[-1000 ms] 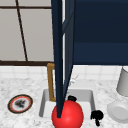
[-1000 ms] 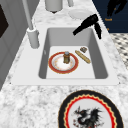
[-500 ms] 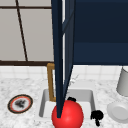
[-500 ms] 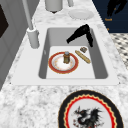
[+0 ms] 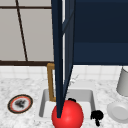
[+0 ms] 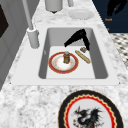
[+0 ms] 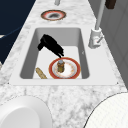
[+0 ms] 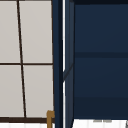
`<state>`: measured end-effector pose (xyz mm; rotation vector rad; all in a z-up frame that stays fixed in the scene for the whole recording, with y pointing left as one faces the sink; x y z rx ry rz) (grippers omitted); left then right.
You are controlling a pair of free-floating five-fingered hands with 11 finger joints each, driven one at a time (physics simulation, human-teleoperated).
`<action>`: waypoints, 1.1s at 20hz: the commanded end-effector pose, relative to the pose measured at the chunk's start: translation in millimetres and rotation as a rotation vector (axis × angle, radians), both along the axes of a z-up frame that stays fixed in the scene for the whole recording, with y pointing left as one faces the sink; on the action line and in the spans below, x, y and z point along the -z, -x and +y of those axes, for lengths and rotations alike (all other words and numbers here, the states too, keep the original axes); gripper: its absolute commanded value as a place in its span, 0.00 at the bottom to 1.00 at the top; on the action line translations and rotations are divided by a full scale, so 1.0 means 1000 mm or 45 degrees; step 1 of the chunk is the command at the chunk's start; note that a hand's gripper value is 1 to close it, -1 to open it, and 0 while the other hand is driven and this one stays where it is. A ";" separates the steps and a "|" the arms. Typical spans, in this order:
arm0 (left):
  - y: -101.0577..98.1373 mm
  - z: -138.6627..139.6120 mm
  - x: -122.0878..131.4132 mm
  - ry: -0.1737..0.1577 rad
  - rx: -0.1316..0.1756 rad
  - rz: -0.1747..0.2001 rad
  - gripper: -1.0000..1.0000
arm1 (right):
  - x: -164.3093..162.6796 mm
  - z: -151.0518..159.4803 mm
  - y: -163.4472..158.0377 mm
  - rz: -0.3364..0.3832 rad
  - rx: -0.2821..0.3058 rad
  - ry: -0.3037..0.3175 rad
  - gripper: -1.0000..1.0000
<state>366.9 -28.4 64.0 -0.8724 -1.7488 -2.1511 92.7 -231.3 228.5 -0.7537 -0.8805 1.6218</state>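
Hand over the jar in the sink

A hand (image 6: 77,37) hangs in the sink (image 6: 100,60), fingers (image 7: 59,53) stretched loose toward the jar (image 6: 66,57), holding nothing. The jar stands upright, long axis vertical, on a red-rimmed plate (image 6: 56,67). Its label cannot be read. A stick (image 6: 83,56) lies just beside the plate

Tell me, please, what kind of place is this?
Most likely a kitchen: a sink set in a marble counter, a faucet beside it, and a plate in the basin.
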 end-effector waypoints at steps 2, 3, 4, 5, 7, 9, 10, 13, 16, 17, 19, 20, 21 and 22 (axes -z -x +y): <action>-0.007 0.000 0.018 0.032 -0.005 0.000 0.00 | 0.000 0.000 0.000 0.000 0.000 0.000 0.50; -0.007 0.000 0.021 0.033 -0.005 0.000 0.00 | 0.000 0.000 0.000 0.000 0.000 0.000 0.50; -0.008 0.000 0.024 0.031 -0.006 0.000 0.00 | 0.000 0.000 0.000 0.000 0.000 0.000 0.50; -0.010 0.000 0.027 0.025 -0.005 0.006 0.00 | 0.000 0.000 0.000 0.000 0.000 0.000 0.50; -0.013 0.000 0.032 0.014 -0.005 0.024 0.00 | 0.000 0.000 0.000 0.000 0.000 0.000 0.50; -0.017 0.000 0.038 0.013 -0.006 0.036 0.00 | 0.000 0.000 0.000 0.000 0.000 0.000 0.50; -0.020 0.000 0.041 0.017 -0.006 0.038 0.00 | 0.000 0.000 0.000 0.000 0.000 0.000 0.50; -0.028 0.000 0.050 0.023 -0.010 0.048 0.00 | 0.000 0.000 0.000 0.000 0.000 0.000 0.50; -0.032 0.000 0.059 0.020 -0.017 0.040 0.00 | 0.000 0.000 0.000 0.000 0.000 0.000 0.50; -0.033 -0.002 0.063 0.020 -0.019 0.031 0.00 | 0.000 0.000 0.000 0.000 0.000 0.000 0.50; -0.038 -0.002 0.074 0.024 -0.020 0.022 0.00 | 0.000 0.000 0.000 0.000 0.000 0.000 0.50; -0.040 -0.003 0.079 0.025 -0.021 0.019 0.00 | 0.000 0.000 0.000 0.000 0.000 0.000 0.50; -0.042 -0.004 0.085 0.020 -0.021 0.010 0.00 | 0.000 0.000 0.000 0.000 0.000 0.000 0.50; -0.044 -0.005 0.091 0.016 -0.021 0.007 0.00 | 0.000 0.000 0.000 0.000 0.000 0.000 0.50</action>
